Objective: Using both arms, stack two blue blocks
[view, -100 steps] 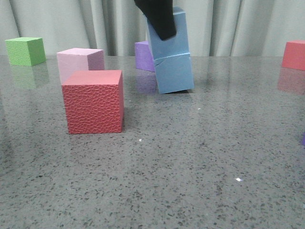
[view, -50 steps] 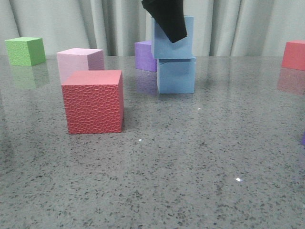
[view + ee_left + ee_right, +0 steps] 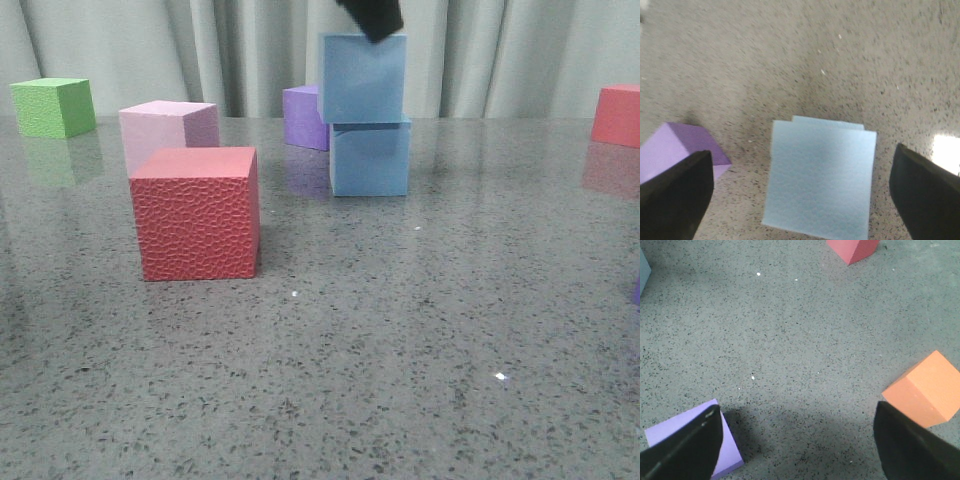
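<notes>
Speckled grey counter (image 3: 400, 330) carries the stacked blue blocks (image 3: 366, 115), a purple cube (image 3: 302, 116) just behind them (left pincer (image 3: 800, 200) spread above), a textured red cube (image 3: 196, 213) nearer.

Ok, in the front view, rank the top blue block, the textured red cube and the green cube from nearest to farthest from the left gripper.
1. Top blue block, directly under the left gripper.
2. Textured red cube, front left.
3. Green cube, far left.
</notes>
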`<control>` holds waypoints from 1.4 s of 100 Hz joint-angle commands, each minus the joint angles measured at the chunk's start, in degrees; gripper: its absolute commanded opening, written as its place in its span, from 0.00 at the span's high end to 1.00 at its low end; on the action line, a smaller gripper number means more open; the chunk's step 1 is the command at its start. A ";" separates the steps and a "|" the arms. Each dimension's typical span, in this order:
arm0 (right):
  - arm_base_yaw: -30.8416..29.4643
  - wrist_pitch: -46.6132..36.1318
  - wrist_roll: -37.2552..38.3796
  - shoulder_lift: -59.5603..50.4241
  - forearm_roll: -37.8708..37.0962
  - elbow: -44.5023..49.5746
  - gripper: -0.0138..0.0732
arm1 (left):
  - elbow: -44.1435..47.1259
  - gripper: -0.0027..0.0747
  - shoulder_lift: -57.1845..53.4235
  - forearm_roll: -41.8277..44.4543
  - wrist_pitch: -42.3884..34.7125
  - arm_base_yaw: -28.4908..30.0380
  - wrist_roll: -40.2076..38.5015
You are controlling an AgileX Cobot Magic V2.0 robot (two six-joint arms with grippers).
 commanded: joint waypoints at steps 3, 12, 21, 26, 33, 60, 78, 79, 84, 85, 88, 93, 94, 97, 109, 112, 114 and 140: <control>-0.27 -3.10 -0.32 -0.27 -1.77 -1.37 0.14 | -2.97 0.08 -5.85 -1.56 1.33 0.08 -3.96; -0.27 -3.10 -0.32 -0.27 -1.77 -1.37 0.14 | -2.97 0.09 -7.64 -1.56 1.33 0.96 -7.42; -0.27 -3.10 -0.32 -0.27 -1.77 -1.37 0.14 | -2.97 0.09 -9.44 -1.56 1.33 2.37 -8.85; -0.27 -3.10 -0.32 -0.27 -1.77 -1.37 0.14 | -2.97 0.09 -10.44 -1.56 1.33 3.28 -9.81; -0.27 -3.10 -0.32 -0.27 -1.77 -1.37 0.14 | -2.97 0.09 -11.85 -1.48 1.33 4.69 -11.06; -0.27 -3.10 -0.32 -0.27 -1.77 -1.37 0.14 | -2.10 0.11 -16.72 -1.60 1.33 12.01 -17.06; -0.27 -3.10 -0.32 -0.27 -1.77 -1.37 0.14 | 4.22 0.11 -21.59 -1.60 1.33 15.20 -17.77; -0.27 -3.10 -0.32 -0.27 -1.77 -1.37 0.14 | 4.59 0.11 -22.04 -1.60 1.33 15.27 -17.77; -0.27 -3.10 -0.32 -0.27 -1.77 -1.37 0.14 | 7.47 0.11 -23.55 -1.50 1.33 16.00 -17.89; -0.27 -3.10 -0.32 -0.27 -1.77 -1.37 0.14 | 8.33 0.11 -23.79 -1.50 1.33 16.20 -17.89; -0.27 -3.10 -0.32 -0.27 -1.77 -1.37 0.14 | 10.14 0.11 -24.71 -1.50 1.03 16.64 -18.11; -0.27 -3.10 -0.32 -0.27 -1.77 -1.37 0.14 | 13.45 0.11 -26.71 -1.39 0.26 17.47 -18.81; -0.27 -3.10 -0.32 -0.27 -1.77 -1.37 0.14 | 13.93 0.11 -26.96 -1.43 0.08 17.73 -18.90; -0.27 -3.10 -0.32 -0.27 -1.77 -1.37 0.14 | 16.43 0.11 -28.00 -1.43 -0.70 18.28 -19.02; -0.27 -3.10 -0.32 -0.27 -1.77 -1.37 0.14 | 25.73 0.12 -33.40 -1.43 -6.58 20.29 -20.12; -0.27 -3.05 -0.26 -0.27 -1.77 -1.37 0.14 | 28.11 0.12 -35.25 -1.43 -8.09 20.62 -20.34; -0.27 -3.03 -0.22 -0.27 -1.77 -1.37 0.14 | 29.91 0.12 -36.43 -1.43 -9.22 20.93 -20.34; -0.27 -2.45 1.60 -0.27 -1.77 -1.37 0.14 | 53.13 0.12 -51.84 -1.45 -21.39 22.66 -23.89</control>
